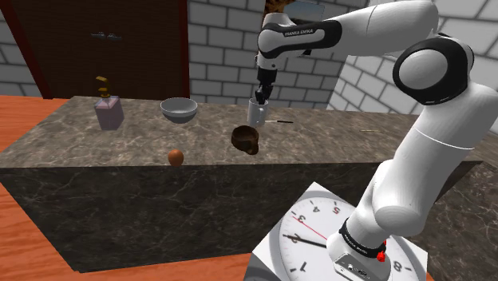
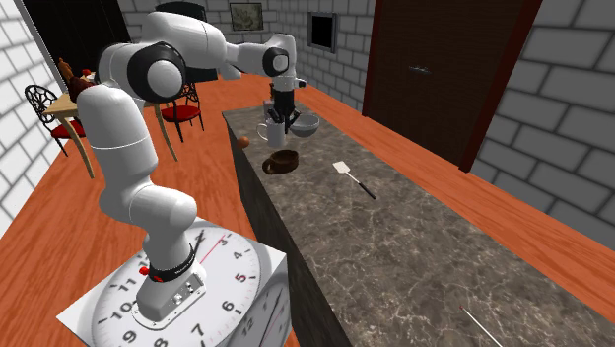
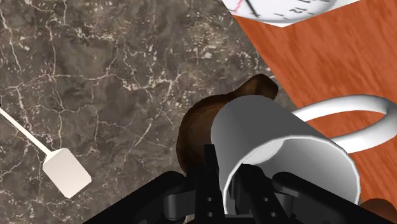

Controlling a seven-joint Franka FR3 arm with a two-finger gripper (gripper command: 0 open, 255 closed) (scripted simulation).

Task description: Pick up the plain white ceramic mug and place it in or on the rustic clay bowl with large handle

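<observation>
Marble counter, brick walls behind. Gripper, upper centre of shoulder view, pinches mug by its rim, one finger inside, so it hangs upright w/ handle free. It sits just up-right of bowl. Prob. mid-carry.
</observation>
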